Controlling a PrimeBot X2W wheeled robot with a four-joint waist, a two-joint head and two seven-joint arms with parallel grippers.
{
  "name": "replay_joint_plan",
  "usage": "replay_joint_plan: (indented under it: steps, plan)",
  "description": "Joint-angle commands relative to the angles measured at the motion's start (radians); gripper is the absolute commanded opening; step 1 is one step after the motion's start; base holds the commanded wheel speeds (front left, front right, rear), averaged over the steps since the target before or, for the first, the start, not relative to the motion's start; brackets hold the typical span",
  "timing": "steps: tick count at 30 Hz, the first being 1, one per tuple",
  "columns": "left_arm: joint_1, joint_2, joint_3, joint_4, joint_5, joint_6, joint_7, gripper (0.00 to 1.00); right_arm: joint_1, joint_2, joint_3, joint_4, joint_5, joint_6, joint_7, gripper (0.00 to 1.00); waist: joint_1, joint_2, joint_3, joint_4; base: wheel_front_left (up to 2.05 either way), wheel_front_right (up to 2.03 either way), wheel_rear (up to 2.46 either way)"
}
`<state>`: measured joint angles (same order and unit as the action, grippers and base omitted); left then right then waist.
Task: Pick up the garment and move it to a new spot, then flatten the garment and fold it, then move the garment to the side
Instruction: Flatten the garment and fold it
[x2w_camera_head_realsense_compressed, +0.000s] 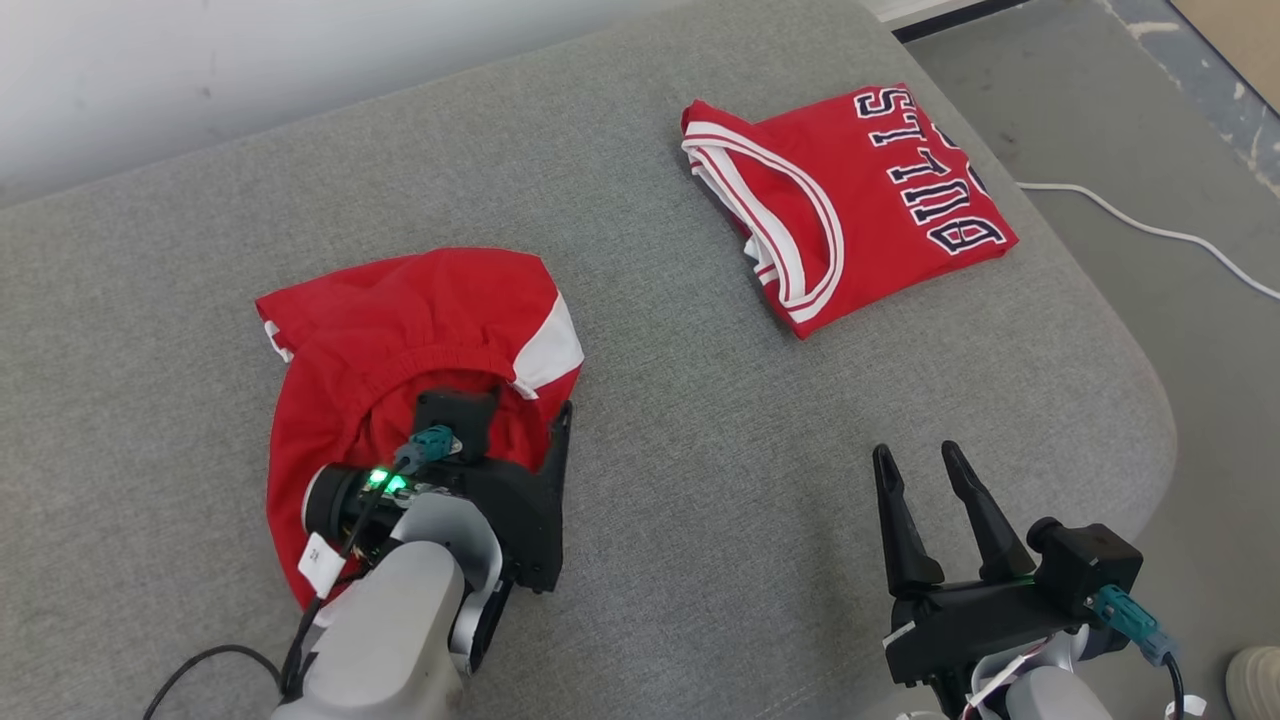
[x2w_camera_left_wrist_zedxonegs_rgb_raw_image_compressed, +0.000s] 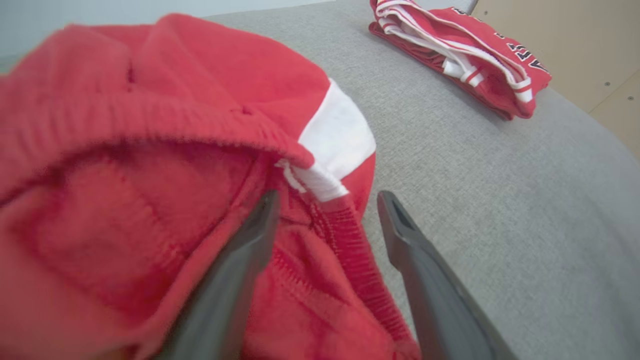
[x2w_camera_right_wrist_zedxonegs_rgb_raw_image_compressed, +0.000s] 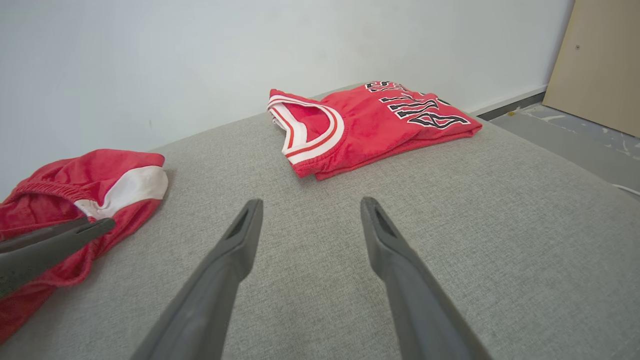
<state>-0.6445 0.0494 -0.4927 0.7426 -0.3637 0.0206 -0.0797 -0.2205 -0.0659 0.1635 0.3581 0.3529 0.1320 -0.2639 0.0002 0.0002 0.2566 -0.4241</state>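
Left wrist view: my left end effector (x2w_camera_left_wrist_zedxonegs_rgb_raw_image_compressed: 327, 200) gapes wide, one finger inside the red shorts (x2w_camera_left_wrist_zedxonegs_rgb_raw_image_compressed: 150, 125), one outside the waistband (x2w_camera_left_wrist_zedxonegs_rgb_raw_image_compressed: 350, 240).
Shorts: crumpled on the grey cushion (x2w_camera_head_realsense_compressed: 700, 430), well apart from the folded Bulls jersey (x2w_camera_head_realsense_compressed: 860, 200).
Right end effector (x2w_camera_head_realsense_compressed: 916, 455): wide, empty.
Advice: I should close squarely on the waistband, then lift straight up.

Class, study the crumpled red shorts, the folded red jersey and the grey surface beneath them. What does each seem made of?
Shorts: soft matte knit, probably cotton or polyester; ribbed, gathered waistband, limp folds.
Jersey: thin, smooth, synthetic-looking fabric; crisp flat folds, striped trim.
Surface: grey woven upholstery, likely padded; visible coarse weave, rounded edge.
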Motion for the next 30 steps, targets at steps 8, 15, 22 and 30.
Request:
replay_joint_plan:
  steps: [8, 15, 22, 30]
  plan:
    - [-0.017, 0.003, 0.003, 0.042, -0.036, 0.008, -0.013, 1.00, -0.011, 0.004, 0.007, 0.006, -0.011, -0.003, 0.000, 1.00, -0.0002, -0.0002, -0.009, 0.006, 0.00, 0.00, 0.00]
    - [-0.064, 0.002, -0.018, 0.099, -0.079, 0.012, 0.007, 0.43, -0.024, -0.007, 0.032, 0.013, 0.000, -0.003, 0.000, 1.00, -0.0002, -0.0002, -0.014, -0.026, 0.00, 0.00, 0.00]
    - [-0.100, 0.002, -0.034, 0.092, -0.141, 0.008, -0.049, 0.00, -0.007, -0.009, 0.019, 0.009, 0.001, -0.003, 0.000, 1.00, -0.0002, -0.0002, -0.013, -0.041, 0.00, 0.00, 0.00]
    - [-0.181, 0.002, -0.081, -0.083, -0.256, -0.061, -0.127, 0.00, 0.016, -0.016, -0.009, 0.011, -0.010, -0.003, 0.000, 1.00, -0.0002, -0.0002, -0.043, 0.027, 0.00, 0.00, 0.00]
